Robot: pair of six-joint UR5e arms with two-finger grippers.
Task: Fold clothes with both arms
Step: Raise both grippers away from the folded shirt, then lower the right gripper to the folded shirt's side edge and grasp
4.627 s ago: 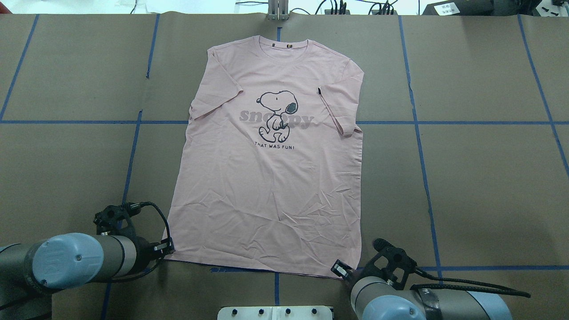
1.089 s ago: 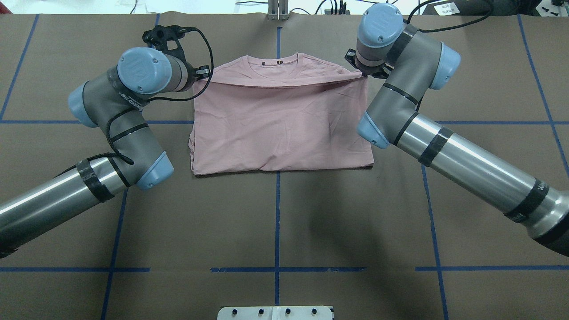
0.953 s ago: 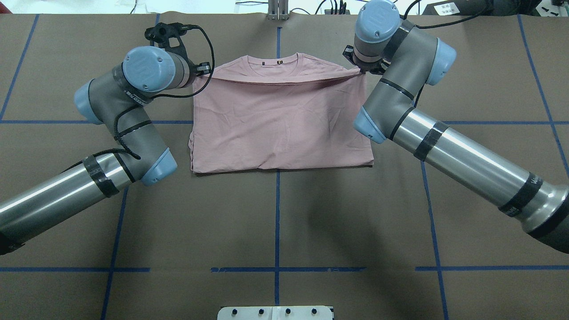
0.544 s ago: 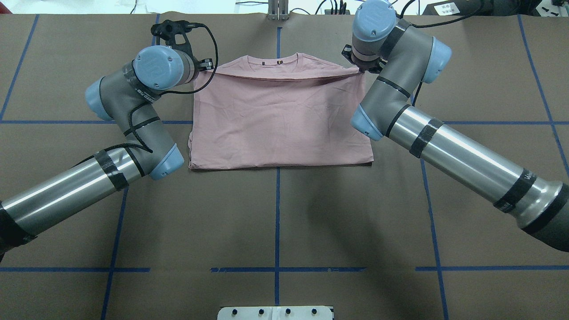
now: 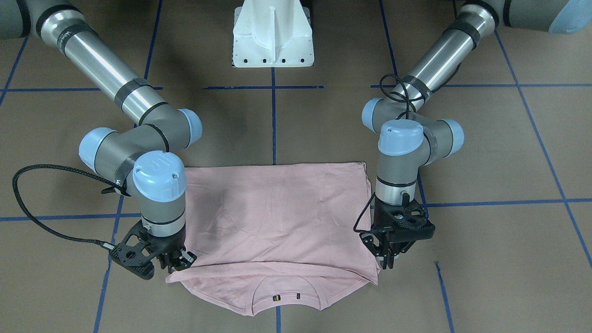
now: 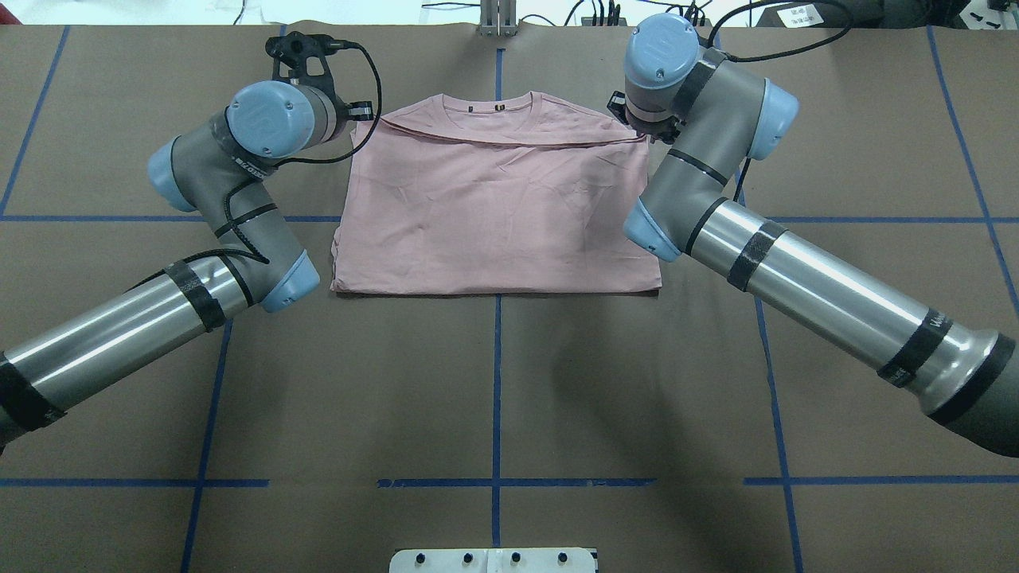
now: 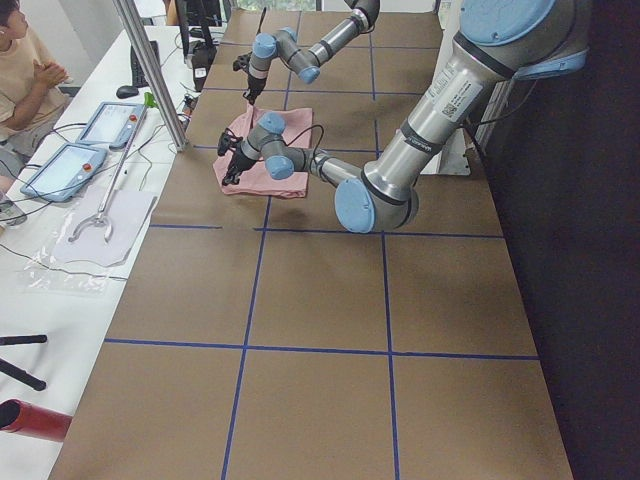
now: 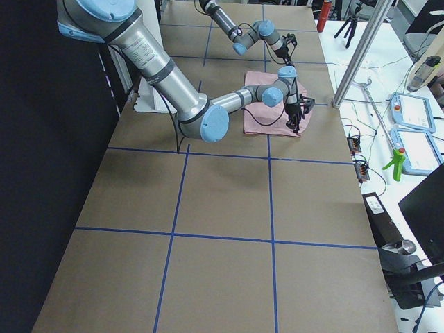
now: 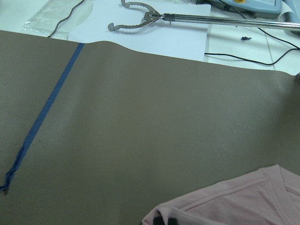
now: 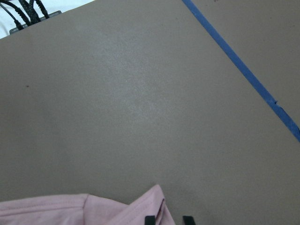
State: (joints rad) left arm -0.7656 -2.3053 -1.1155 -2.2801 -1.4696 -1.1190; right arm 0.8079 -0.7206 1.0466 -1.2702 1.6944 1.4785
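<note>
The pale pink T-shirt (image 6: pixel 497 207) lies folded in half, plain back side up, its hem laid just short of the collar (image 5: pixel 277 296); the print is hidden. My left gripper (image 6: pixel 365 123) is at the hem's left corner; in the left wrist view its fingertips (image 9: pixel 165 220) stand close together on the pink cloth (image 9: pixel 234 201). My right gripper (image 6: pixel 637 127) is at the hem's right corner; in the right wrist view its fingertips (image 10: pixel 168 219) stand apart with the cloth corner (image 10: pixel 157 201) lying between them. Both grippers are low at the table (image 5: pixel 387 263) (image 5: pixel 181 261).
Brown paper with blue tape lines (image 6: pixel 496 382) covers the table. The white pedestal base (image 5: pixel 273 37) stands at the near edge. A metal post (image 6: pixel 497 20) and cables sit at the far edge. A grabber tool (image 9: pixel 154 16), tablets (image 7: pixel 60 165) and an operator (image 7: pixel 25 70) are beyond it.
The shirt, flat and print-up earlier, is now folded. In the last second both grippers carried the hem a little further toward the collar and lowered it; the fold line slid that way.
</note>
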